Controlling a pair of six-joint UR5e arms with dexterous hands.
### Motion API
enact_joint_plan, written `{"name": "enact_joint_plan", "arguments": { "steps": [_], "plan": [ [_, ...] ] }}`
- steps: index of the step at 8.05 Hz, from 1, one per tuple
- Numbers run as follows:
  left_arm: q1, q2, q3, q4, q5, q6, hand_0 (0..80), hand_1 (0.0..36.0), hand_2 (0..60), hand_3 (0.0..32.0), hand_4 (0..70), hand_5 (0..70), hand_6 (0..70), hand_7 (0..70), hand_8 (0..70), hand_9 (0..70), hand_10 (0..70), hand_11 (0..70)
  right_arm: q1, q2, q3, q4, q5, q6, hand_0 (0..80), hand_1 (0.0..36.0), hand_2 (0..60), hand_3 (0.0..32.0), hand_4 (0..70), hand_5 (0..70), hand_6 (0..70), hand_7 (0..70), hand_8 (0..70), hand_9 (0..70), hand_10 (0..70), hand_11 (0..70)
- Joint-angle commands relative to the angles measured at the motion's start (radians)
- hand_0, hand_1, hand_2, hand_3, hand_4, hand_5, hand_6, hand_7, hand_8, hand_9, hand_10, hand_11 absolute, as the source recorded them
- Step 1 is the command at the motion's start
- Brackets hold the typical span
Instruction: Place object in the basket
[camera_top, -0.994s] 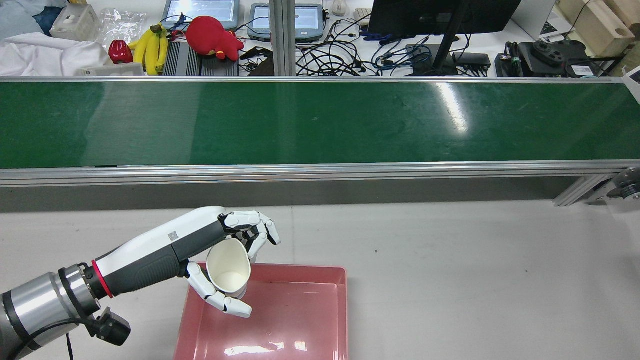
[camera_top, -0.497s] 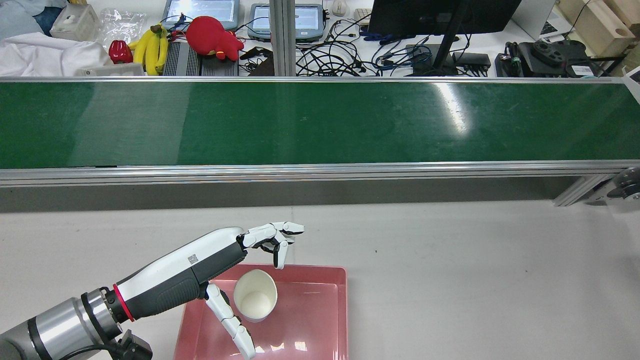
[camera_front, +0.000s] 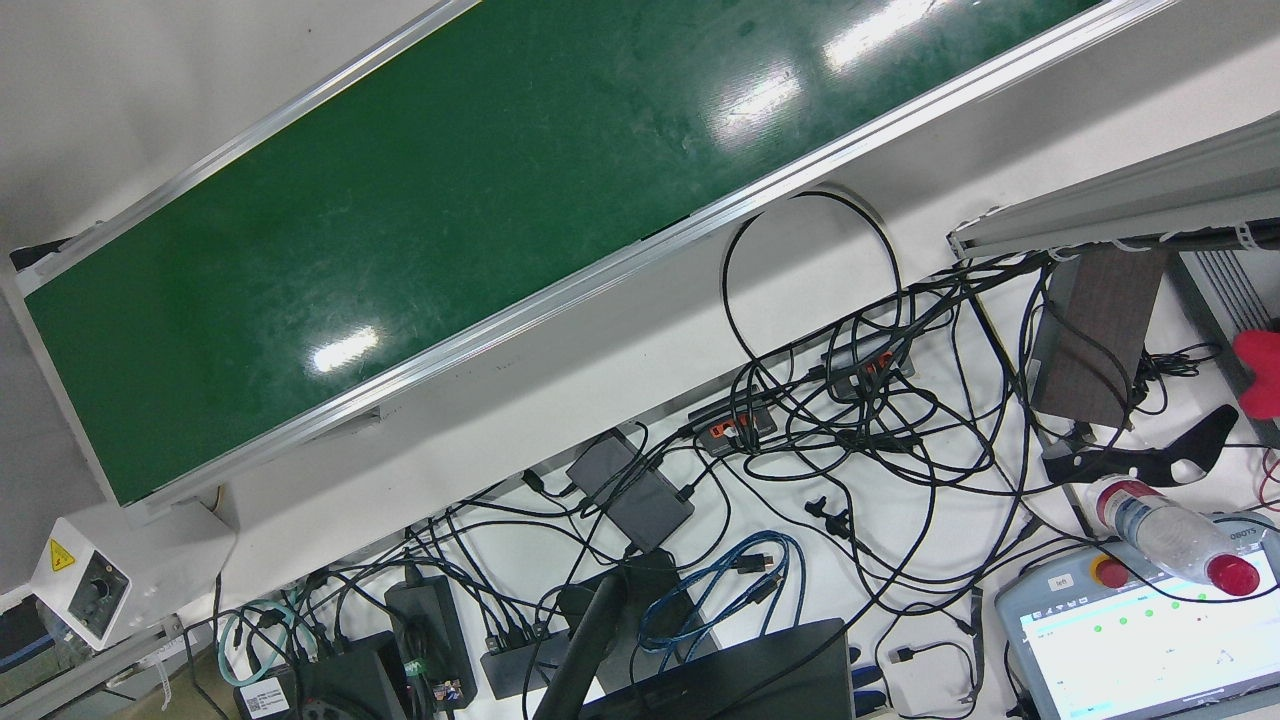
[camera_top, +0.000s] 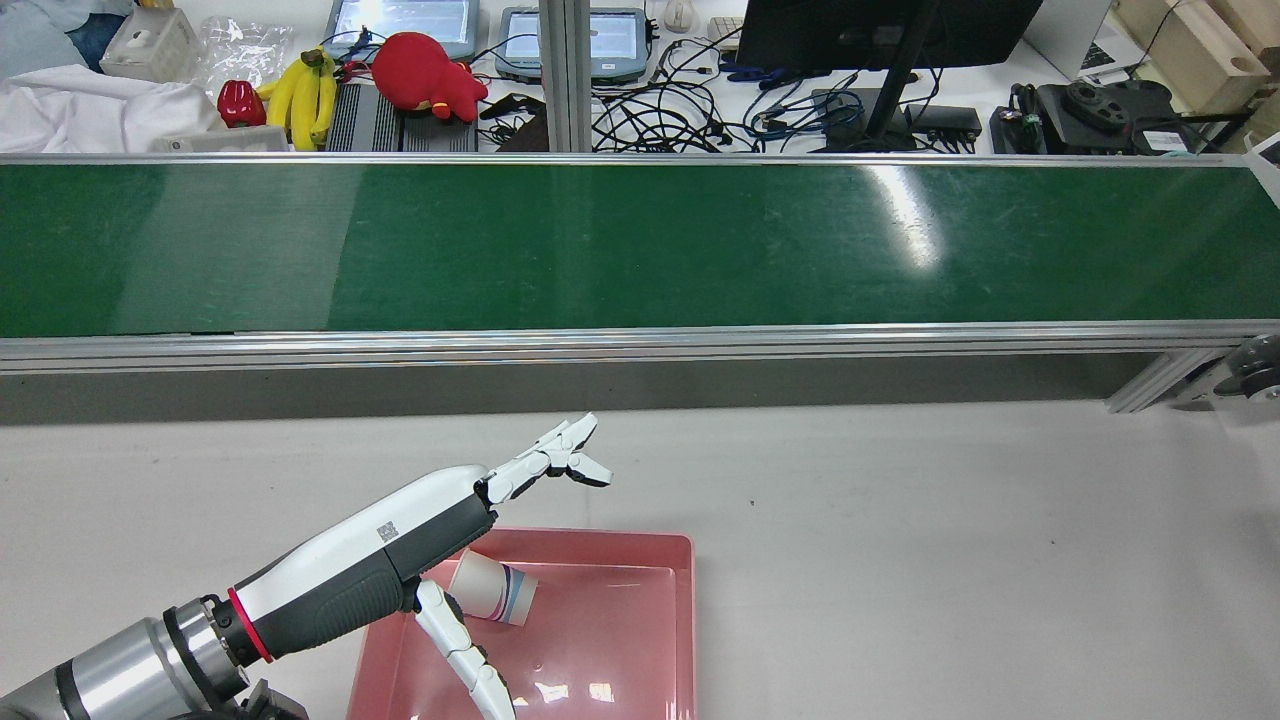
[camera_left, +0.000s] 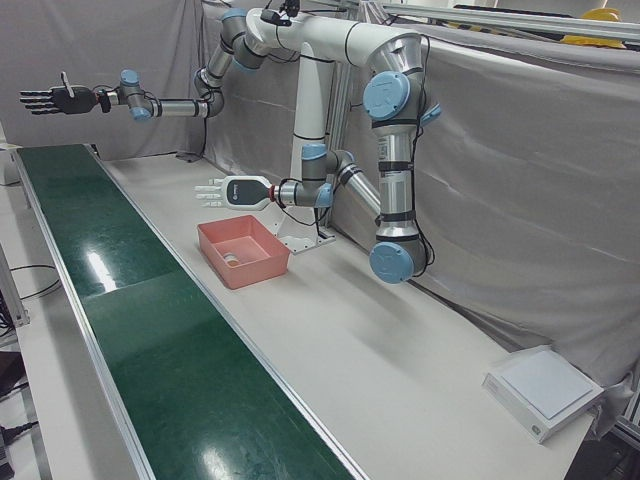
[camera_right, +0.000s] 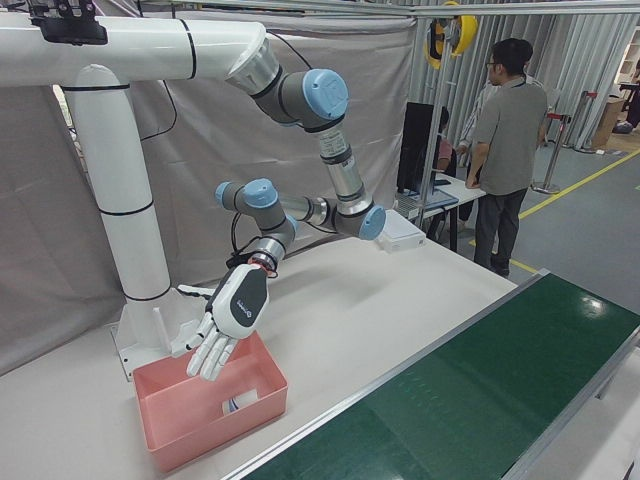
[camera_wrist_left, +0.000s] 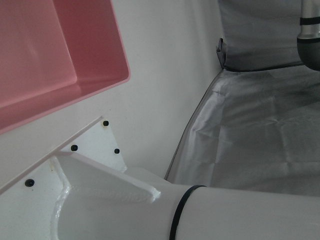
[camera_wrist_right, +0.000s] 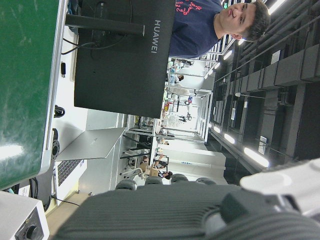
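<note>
The white-and-grey left hand (camera_top: 470, 560) hangs low with its fingers (camera_top: 560, 455) spread, holding nothing. The black right hand (camera_left: 48, 99) (raised high on its outstretched arm) also has its fingers splayed, palm empty.

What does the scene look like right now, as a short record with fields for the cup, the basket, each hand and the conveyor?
cup: paper cup lying on its side inside the basket
basket: pink basket on the white table, near the left arm
left hand: left hand open, fingers spread above the basket's far edge, holding nothing
right hand: right hand raised high, fingers spread, holding nothing
conveyor: green conveyor belt, nothing on it
</note>
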Motion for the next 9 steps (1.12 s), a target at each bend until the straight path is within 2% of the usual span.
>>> {"name": "enact_joint_plan", "arguments": {
  "steps": [1,2,3,5,6,7,8,9],
  "plan": [
    [0.001,-0.002,-0.087,0.06,-0.001,-0.005,54.0,6.7,0.0,0.2,2.0,30.3,1.6,1.3,0.0,0.0,3.3,6.3,0.0,0.0,0.0,0.0,0.0,-0.001,0.0,0.0,0.0,0.0,0.0,0.0,0.0,0.0,0.0,0.0,0.0,0.0],
    [-0.012,-0.001,-0.164,0.105,-0.003,-0.003,53.2,6.6,0.0,0.0,3.1,35.3,2.0,1.9,1.0,0.9,4.8,8.4,0.0,0.0,0.0,0.0,0.0,-0.001,0.0,0.0,0.0,0.0,0.0,0.0,0.0,0.0,0.0,0.0,0.0,0.0],
    [-0.036,-0.001,-0.192,0.123,-0.001,-0.005,52.3,6.5,0.0,0.0,4.1,36.5,2.2,1.6,1.1,1.2,5.2,8.9,0.0,0.0,0.0,0.0,0.0,-0.001,0.0,0.0,0.0,0.0,0.0,0.0,0.0,0.0,0.0,0.0,0.0,0.0],
    [-0.078,0.001,-0.203,0.163,0.002,-0.064,53.1,7.0,0.0,0.0,4.5,31.5,2.0,1.6,0.6,0.6,4.9,8.6,0.0,0.0,0.0,-0.001,0.0,0.0,0.0,0.0,0.0,0.0,0.0,0.0,0.0,0.0,0.0,0.0,0.0,0.0],
    [-0.088,-0.001,-0.204,0.173,0.002,-0.068,53.3,7.1,0.0,0.0,5.1,29.4,2.0,1.5,0.3,0.1,4.7,8.3,0.0,-0.001,0.0,0.0,0.0,0.0,0.0,0.0,0.0,0.0,0.0,0.0,0.0,0.0,0.0,0.0,0.0,0.0],
    [-0.094,-0.001,-0.207,0.173,0.002,-0.072,52.8,6.9,0.0,0.0,4.5,32.4,2.1,1.7,1.0,1.0,5.1,8.8,0.0,0.0,0.0,0.0,0.0,-0.001,0.0,0.0,0.0,0.0,0.0,0.0,0.0,0.0,0.0,0.0,0.0,0.0],
    [-0.101,-0.001,-0.213,0.179,0.002,-0.086,52.6,6.6,0.0,0.0,6.5,40.7,2.8,2.4,2.1,2.8,7.6,12.4,0.0,0.0,0.0,-0.001,0.0,-0.001,0.0,0.0,0.0,0.0,0.0,0.0,0.0,0.0,0.0,0.0,0.0,0.0],
    [-0.111,0.001,-0.215,0.189,0.002,-0.09,52.2,6.1,0.0,0.0,6.6,45.3,3.2,2.9,2.4,3.3,8.0,12.9,0.0,0.0,0.0,0.0,0.0,-0.001,0.0,0.0,0.0,0.0,0.0,0.0,0.0,0.0,0.0,0.0,0.0,0.0]
  ]
}}
